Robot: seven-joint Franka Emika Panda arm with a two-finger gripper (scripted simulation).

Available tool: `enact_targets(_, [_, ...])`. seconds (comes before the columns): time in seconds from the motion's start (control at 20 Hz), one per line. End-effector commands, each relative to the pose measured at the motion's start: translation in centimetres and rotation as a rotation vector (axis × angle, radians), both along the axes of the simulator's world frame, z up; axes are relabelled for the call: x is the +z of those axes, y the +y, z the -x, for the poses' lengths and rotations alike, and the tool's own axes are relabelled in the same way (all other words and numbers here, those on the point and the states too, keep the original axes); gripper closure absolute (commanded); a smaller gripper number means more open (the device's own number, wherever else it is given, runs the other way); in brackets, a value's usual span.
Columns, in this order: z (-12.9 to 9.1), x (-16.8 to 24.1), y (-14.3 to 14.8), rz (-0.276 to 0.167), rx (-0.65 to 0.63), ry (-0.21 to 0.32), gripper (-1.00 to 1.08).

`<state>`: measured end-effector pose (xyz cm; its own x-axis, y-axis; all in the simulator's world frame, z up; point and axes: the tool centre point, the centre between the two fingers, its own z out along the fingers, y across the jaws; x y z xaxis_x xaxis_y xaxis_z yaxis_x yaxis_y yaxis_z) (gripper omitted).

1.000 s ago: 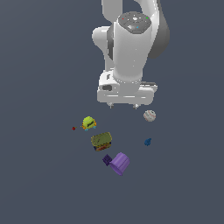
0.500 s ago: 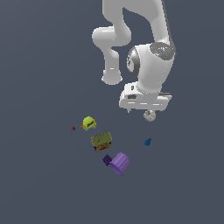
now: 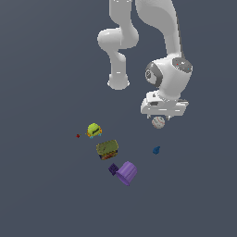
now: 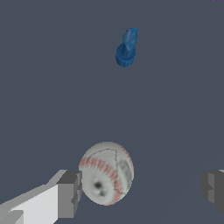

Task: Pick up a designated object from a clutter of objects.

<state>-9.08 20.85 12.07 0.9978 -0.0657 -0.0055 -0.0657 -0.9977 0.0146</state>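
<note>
In the exterior view the hand (image 3: 159, 119) is low over the baseball (image 3: 158, 122), and its white body barely reaches the top of the ball, so almost all of it shows. The fingertips show there, on either side of the ball. The wrist view is clearer: the hand (image 4: 142, 188) is spread wide, one grey finger pad (image 4: 69, 193) just beside the baseball (image 4: 106, 173) and the other pad (image 4: 213, 188) well apart from it and partly cut off by the picture edge. The hand grips nothing. Whether the near pad touches the ball I cannot tell; it looks very close.

The baseball lies on the dark table (image 3: 46, 194), apart from the rest of the clutter. The small blue piece (image 3: 156, 150) is near it (in the wrist view (image 4: 127, 47) it looks like a short peg). Further to the exterior view's left are the yellow-green toy (image 3: 94, 130), the tiny red dot (image 3: 77, 135), the olive-brown box (image 3: 107, 149), the dark purple cube (image 3: 113, 169) and the purple cup (image 3: 127, 173), which lies on its side, touching the cube.
</note>
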Motion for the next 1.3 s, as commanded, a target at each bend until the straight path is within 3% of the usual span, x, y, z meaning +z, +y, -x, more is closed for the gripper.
enact_targets(0.0, [1.1,-0.9,1.2,-0.005,0.0,-0.004,-0.92])
enact_targets(0.35, [2.9,-2.2,2.8,-0.014,0.002,-0.006,-0.92])
enact_targets(0.7, [2.9,-2.7,2.8,-0.013,0.003,-0.005,-0.92])
enact_targets(1.25, [3.1,-6.7,2.8,-0.014,0.003,-0.006,-0.92])
